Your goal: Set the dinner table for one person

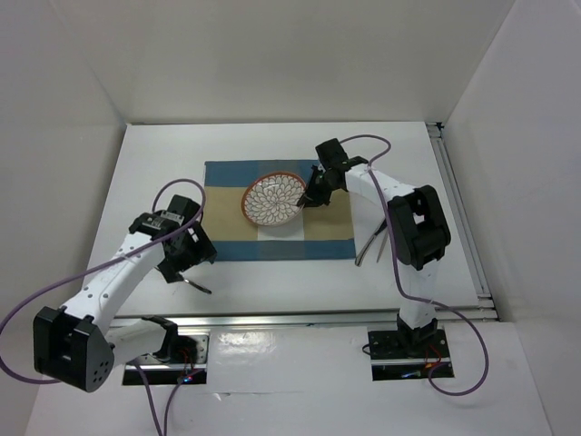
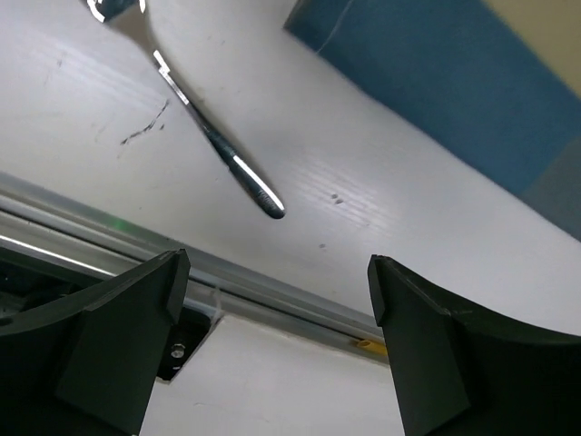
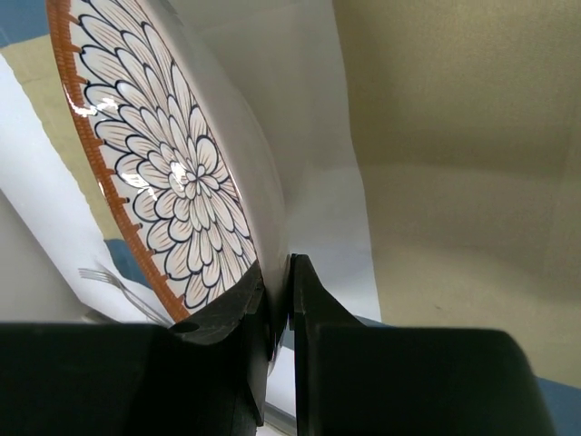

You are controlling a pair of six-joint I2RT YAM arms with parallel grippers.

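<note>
White worktop [image 1: 163,145], carrying every item and extending past the checked blue-and-tan placemat [image 1: 227,243] on all sides. A metal rail [image 1: 300,318] runs along the worktop's edge on the near side of the placemat. Between rail and placemat, off the placemat's near left corner, a fork [image 2: 213,141] lies flat on the bare worktop, apart from the cloth, its handle end pointing toward the rail. The left arm [image 1: 118,272] reaches over this spot; the left jaws stand wide apart above the fork's handle, holding nothing and touching nothing. Just off the placemat's right edge, near its near right corner, further cutlery [image 1: 370,247] lies on the worktop; the separate pieces cannot be told apart. Over the middle of the placemat, toward its far edge, is a round plate [image 1: 270,200] with an orange-brown rim and a dark-outlined petal pattern on white. The right arm [image 1: 381,186] comes in from the placemat's right side; the right jaws are closed on the plate's right rim, one finger against each face. Whether the plate's underside rests on the placemat cannot be told.
</note>
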